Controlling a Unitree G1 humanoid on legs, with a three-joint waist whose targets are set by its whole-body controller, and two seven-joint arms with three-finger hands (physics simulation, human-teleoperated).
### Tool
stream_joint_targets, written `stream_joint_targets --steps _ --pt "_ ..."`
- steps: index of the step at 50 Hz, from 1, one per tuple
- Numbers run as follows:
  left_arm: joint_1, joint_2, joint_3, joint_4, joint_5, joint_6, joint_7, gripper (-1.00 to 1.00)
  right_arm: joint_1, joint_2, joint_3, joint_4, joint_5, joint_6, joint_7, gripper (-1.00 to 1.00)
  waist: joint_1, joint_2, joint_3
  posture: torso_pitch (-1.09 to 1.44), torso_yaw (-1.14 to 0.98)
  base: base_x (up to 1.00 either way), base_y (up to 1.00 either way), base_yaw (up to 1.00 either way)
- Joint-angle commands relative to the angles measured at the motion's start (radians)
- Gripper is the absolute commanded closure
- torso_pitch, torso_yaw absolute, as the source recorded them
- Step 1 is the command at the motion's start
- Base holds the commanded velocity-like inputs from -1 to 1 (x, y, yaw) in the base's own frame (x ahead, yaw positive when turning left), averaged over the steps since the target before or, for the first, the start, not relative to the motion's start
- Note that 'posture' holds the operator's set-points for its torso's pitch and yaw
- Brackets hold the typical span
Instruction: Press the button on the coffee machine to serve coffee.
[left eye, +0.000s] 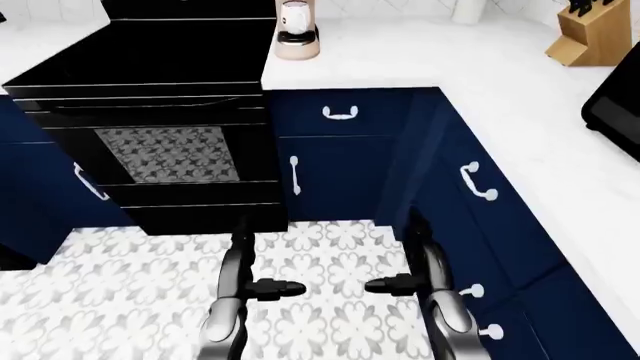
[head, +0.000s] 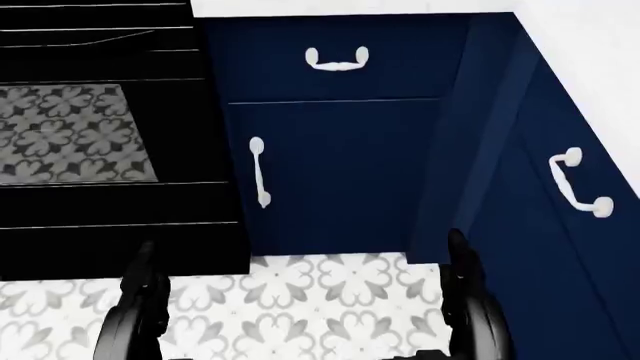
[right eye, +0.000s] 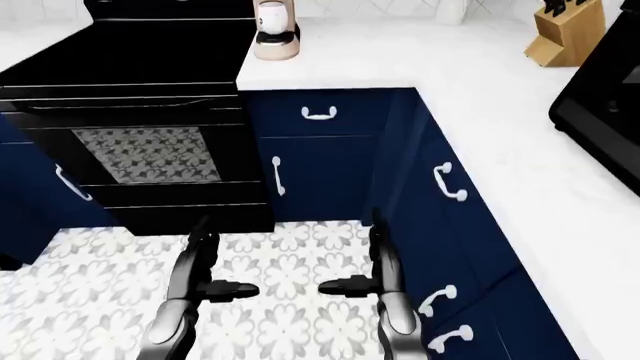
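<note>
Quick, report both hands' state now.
Left hand: empty, low over the floor; open or closed cannot be told.
Right hand: empty, low over the floor; cannot be told either.

One coffee machine (left eye: 298, 30) up on the counter (left eye: 420, 56), one knife block (left eye: 590, 34), one black oven (left eye: 150, 127), and two hands: left hand (left eye: 262, 287), right hand (left eye: 395, 284).

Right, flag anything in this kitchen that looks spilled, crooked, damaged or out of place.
Nothing stands out. The coffee machine stands upright on the white counter beside the black stove, and the knife block is upright too. Cabinet doors are shut, the floor looks clean, and both hands hang low, empty.
</note>
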Motion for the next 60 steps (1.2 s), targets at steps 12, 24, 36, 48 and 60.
stream_joint_targets --steps 12,24,36,48,60 --pt "-0.030 0.003 0.003 -0.080 -0.009 -0.057 -0.005 -1.00 -0.018 -0.006 0.001 -0.093 -0.013 -0.051 0.007 -1.00 0.008 -0.006 -0.077 0.00 0.00 0.00 0.00 0.00" --pt "-0.036 -0.001 -0.007 -0.063 -0.001 -0.062 0.000 -1.00 -0.036 -0.011 -0.009 -0.149 -0.026 0.005 0.000 -1.00 0.008 -0.005 -0.090 0.00 0.00 0.00 0.00 0.00" --pt "-0.152 0.025 0.042 -0.231 -0.054 0.193 0.036 -1.00 -0.121 -0.013 -0.005 -0.391 -0.029 0.299 -0.014 -1.00 0.009 -0.004 -0.089 0.00 0.00 0.00 0.00 0.00" --pt "-0.377 0.105 0.100 -0.339 -0.101 0.472 0.058 -1.00 -0.348 -0.053 -0.029 -0.559 -0.010 0.646 -0.017 -1.00 0.008 0.001 -0.085 0.00 0.00 0.00 0.00 0.00" --pt "-0.587 0.206 0.151 -0.376 -0.195 0.695 0.123 -1.00 -0.609 -0.121 -0.083 -0.625 0.059 0.909 -0.051 -1.00 0.009 0.005 -0.077 0.00 0.00 0.00 0.00 0.00"
